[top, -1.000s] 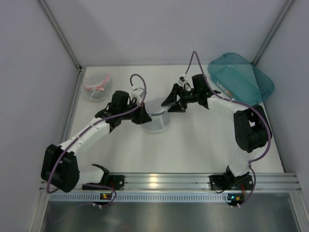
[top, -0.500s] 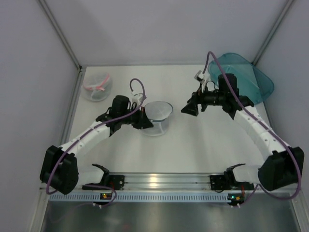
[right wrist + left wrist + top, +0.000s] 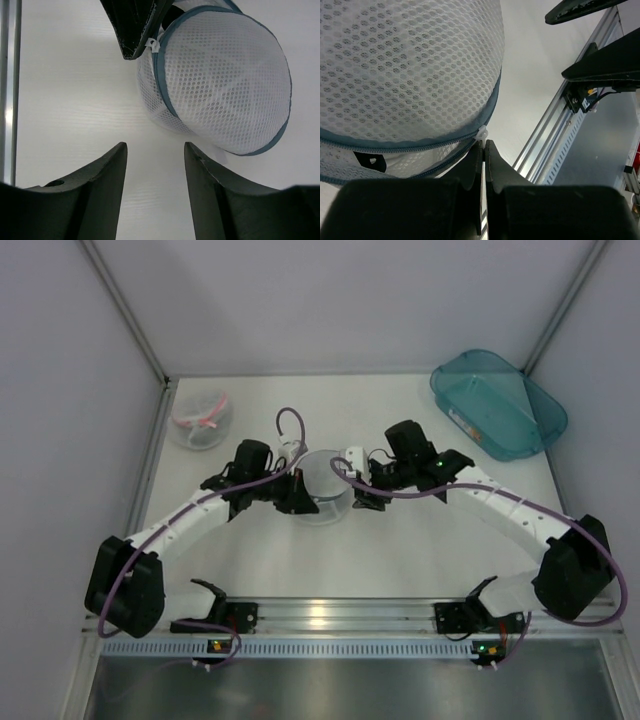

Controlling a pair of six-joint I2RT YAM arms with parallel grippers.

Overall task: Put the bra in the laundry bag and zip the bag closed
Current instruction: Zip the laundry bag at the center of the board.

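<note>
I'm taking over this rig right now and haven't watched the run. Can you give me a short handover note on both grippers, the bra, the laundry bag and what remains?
Left gripper: shut on the white zip pull at the laundry bag's grey rim.
Right gripper: open and empty, just short of the bag, not touching it.
Laundry bag: domed, resting on the table between the two grippers.
Bra: not visible in any view. It is likely inside the bag, but the mesh does not show it.
Done: loading, probably.
Left: confirm the bra is in and run the zip shut. How far it is closed cannot be told.
</note>
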